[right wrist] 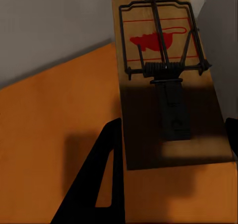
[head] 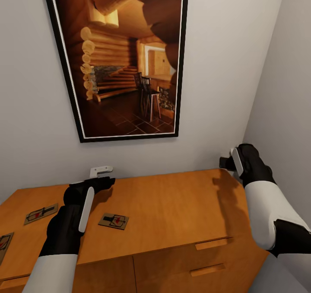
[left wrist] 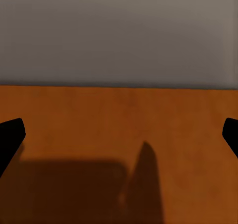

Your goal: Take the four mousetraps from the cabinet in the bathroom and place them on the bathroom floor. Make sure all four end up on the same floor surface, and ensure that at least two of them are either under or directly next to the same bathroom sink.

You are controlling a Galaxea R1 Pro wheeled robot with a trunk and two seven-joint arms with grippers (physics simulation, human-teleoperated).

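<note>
Three mousetraps lie flat on the cabinet top. One mousetrap sits near the front edge, long axis running along that edge. A second mousetrap lies toward the left end, angled slightly. A third is cut off at the left edge. A fourth mousetrap is clamped in the right gripper jaws at the right rear corner, its long axis running straight out from the jaws. Left gripper hovers near the rear edge, jaws spread wide, holding nothing. A framed cabin picture hangs above.
</note>
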